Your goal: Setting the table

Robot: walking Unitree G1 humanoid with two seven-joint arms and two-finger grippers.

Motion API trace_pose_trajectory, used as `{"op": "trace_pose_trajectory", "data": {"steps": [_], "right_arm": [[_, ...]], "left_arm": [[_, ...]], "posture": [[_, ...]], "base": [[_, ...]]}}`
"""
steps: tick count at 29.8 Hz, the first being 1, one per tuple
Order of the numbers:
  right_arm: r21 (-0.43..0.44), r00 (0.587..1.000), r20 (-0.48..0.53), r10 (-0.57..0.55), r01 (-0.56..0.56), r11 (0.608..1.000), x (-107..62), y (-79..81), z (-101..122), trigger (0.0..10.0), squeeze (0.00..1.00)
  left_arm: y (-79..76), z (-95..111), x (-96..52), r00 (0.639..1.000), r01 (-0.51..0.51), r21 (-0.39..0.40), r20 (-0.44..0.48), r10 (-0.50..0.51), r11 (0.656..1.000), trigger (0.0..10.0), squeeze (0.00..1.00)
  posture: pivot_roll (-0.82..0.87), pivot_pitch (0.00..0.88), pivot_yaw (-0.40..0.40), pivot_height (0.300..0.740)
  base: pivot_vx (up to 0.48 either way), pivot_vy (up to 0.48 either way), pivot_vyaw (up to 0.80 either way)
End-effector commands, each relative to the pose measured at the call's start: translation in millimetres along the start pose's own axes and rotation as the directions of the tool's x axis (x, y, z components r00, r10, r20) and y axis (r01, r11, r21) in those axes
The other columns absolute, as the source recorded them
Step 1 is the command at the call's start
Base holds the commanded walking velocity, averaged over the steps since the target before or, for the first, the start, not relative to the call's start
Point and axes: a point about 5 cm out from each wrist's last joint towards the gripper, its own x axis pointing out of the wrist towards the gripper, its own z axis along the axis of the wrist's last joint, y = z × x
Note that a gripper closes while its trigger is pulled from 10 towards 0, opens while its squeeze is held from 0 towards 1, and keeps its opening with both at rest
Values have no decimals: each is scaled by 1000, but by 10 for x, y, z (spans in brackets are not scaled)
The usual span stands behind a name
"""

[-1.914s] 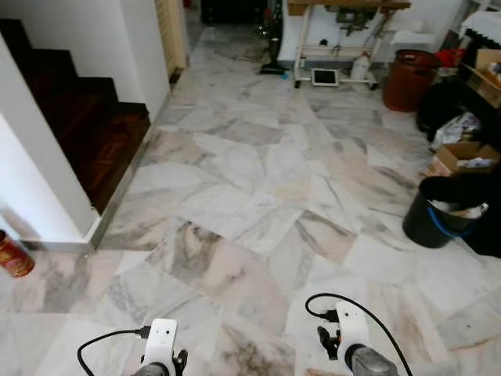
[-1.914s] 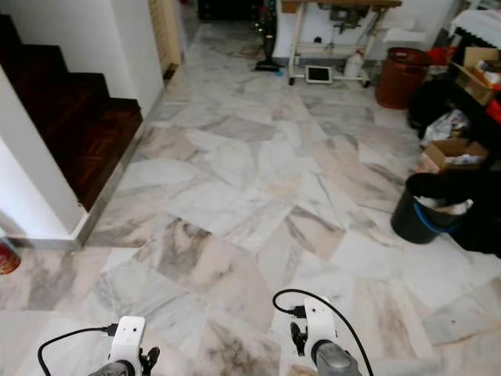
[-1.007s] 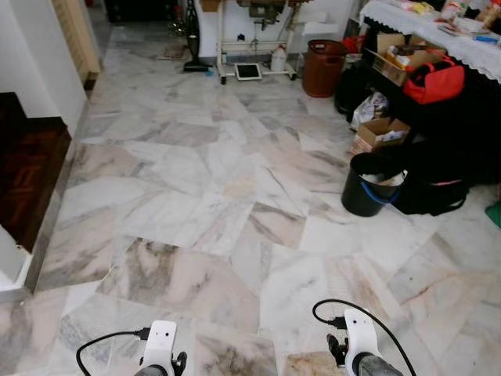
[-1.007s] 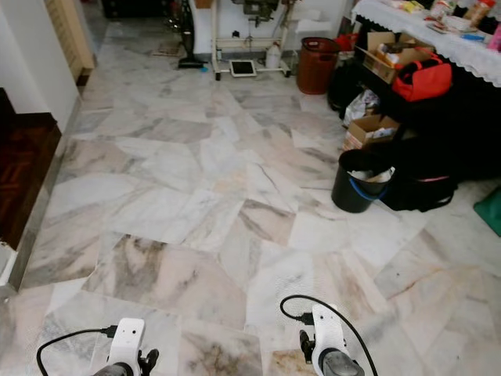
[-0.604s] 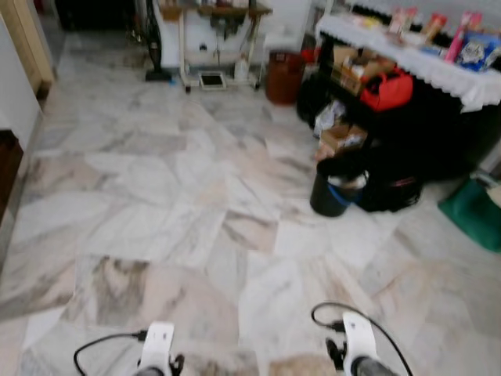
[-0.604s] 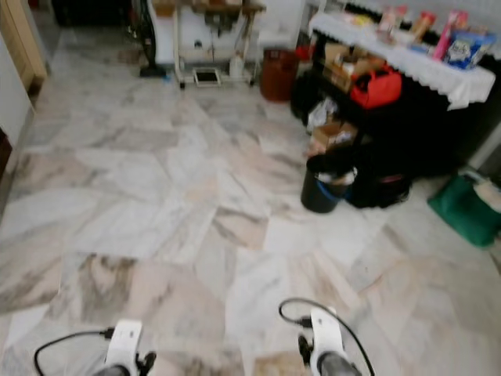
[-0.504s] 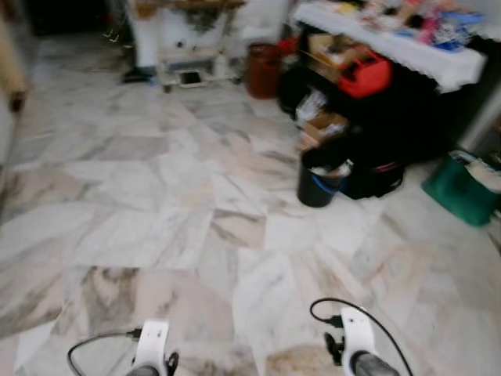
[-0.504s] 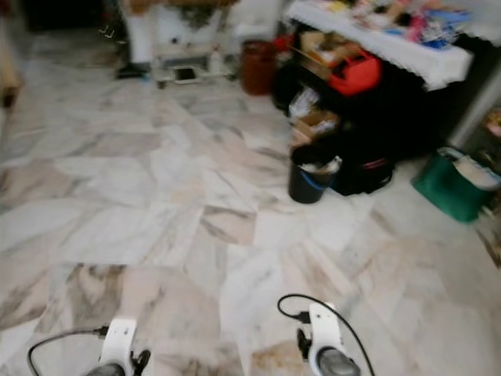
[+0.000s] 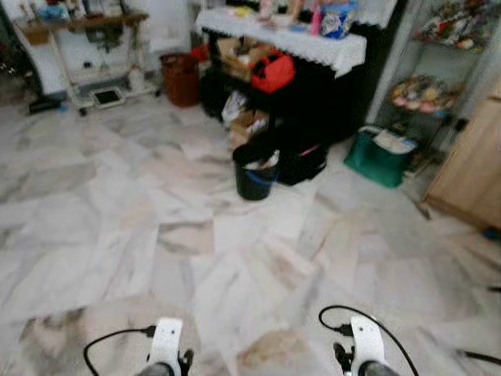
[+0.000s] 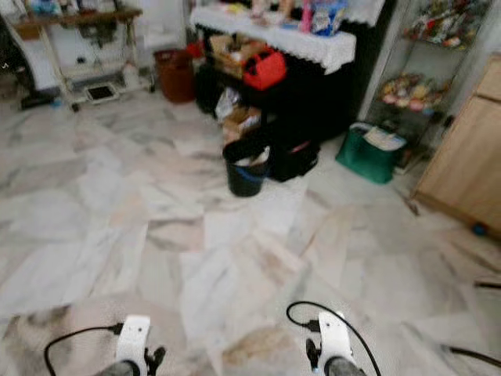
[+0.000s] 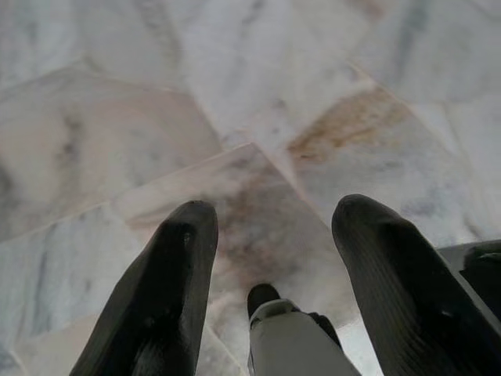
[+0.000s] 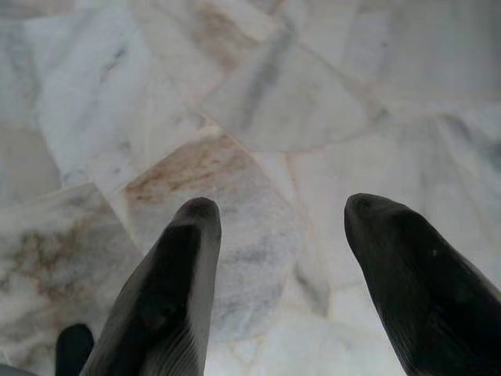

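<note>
A table (image 9: 316,48) with a white lace cloth stands at the back of the room, with boxes and packets (image 9: 333,17) on top, all blurred. Both arms hang low over the marble floor, their white wrists (image 9: 166,346) (image 9: 365,343) at the bottom edge of the left eye view. My left gripper (image 11: 270,215) is open above a brown-veined tile, nothing between its fingers. My right gripper (image 12: 286,211) is open too, holding nothing, over pale marble.
A black bucket (image 9: 255,172) stands on the floor in front of the table, with cardboard boxes (image 9: 247,122), a red bag (image 9: 272,72) and a red-brown bin (image 9: 181,78) behind it. A green bag (image 9: 381,147), a wire shelf rack (image 9: 438,74) and a wooden cabinet (image 9: 470,168) stand at the right.
The camera has swung right: the stairs have left the picture, and the table, green bag, rack and cabinet have come in. Both arms hang as before.
</note>
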Motion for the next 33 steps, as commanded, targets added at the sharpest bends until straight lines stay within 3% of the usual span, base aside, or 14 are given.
{"op": "trace_pose_trajectory", "data": {"steps": [1,33], "right_arm": [[7,1000,1,-17,17,1000,-4,-51,5,10000,0],[23,1000,-1,-20,20,1000,-2,-23,-5,10000,0]], "left_arm": [[-15,16,7,1000,5,10,-1,-4,1000,10000,0],[-2,42,12,1000,6,19,1,-6,1000,10000,0]], "posture": [[51,0,-26,740],[46,0,-12,740]], "base": [[0,-480,-763],[0,0,-765]]}}
